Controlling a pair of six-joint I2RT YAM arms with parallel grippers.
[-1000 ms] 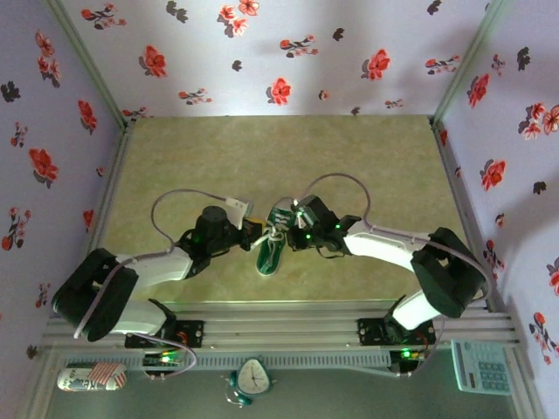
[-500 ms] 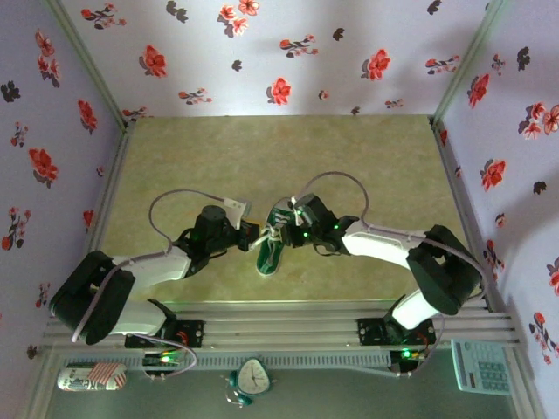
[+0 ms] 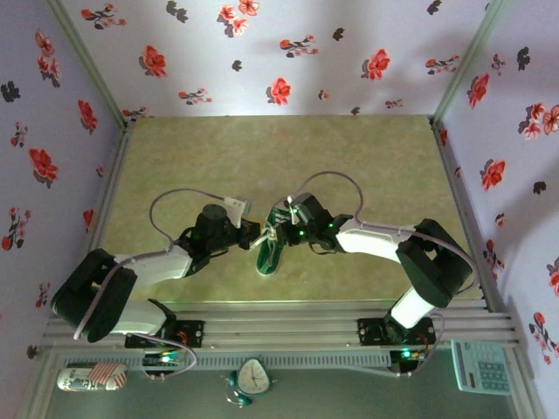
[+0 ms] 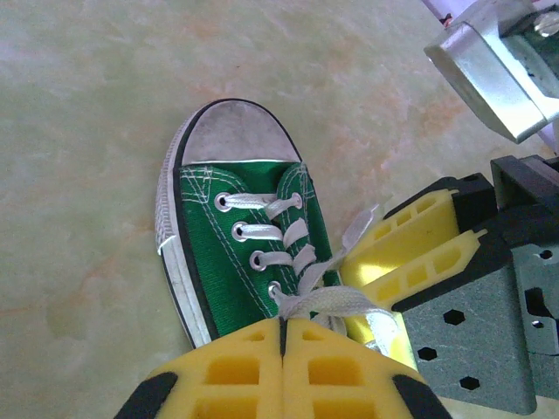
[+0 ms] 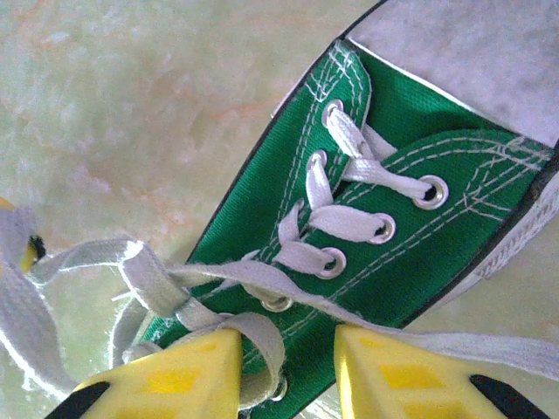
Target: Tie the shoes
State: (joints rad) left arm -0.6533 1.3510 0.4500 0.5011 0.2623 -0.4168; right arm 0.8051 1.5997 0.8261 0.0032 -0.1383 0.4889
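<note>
Item under inspection: one small green canvas sneaker (image 3: 268, 254) with white laces, lying sole down on the pale green marbled table (image 3: 218, 157). In the top view it sits between the two wrists, and its toe points away from the arm bases.

Left gripper (image 3: 254, 234): located at the sneaker's left side, at the collar end. In the left wrist view its yellow fingers (image 4: 227, 371) are pressed together. A flat white lace (image 4: 332, 301) runs from the lowest eyelet straight into the seam between them, so the lace is pinched. The white rubber toe cap (image 4: 236, 131) lies at the far end of the sneaker from this grip.

Right gripper (image 3: 279, 229): located at the sneaker's right side, close to the collar and near the left gripper. In the right wrist view (image 5: 284, 375) its two yellow fingers (image 5: 166, 384) stand apart, with the green upper showing in the gap. A loop of lace (image 5: 253, 336) drapes against the inner edge of one finger. A second strand (image 5: 489, 349) passes over the tip of the other. Neither strand is clamped.

Lacing: four crossings are threaded through the metal eyelets (image 5: 380, 229) and lie flat. The loose strands cross at the collar end. Whether a knot has been formed there cannot be determined.
</note>
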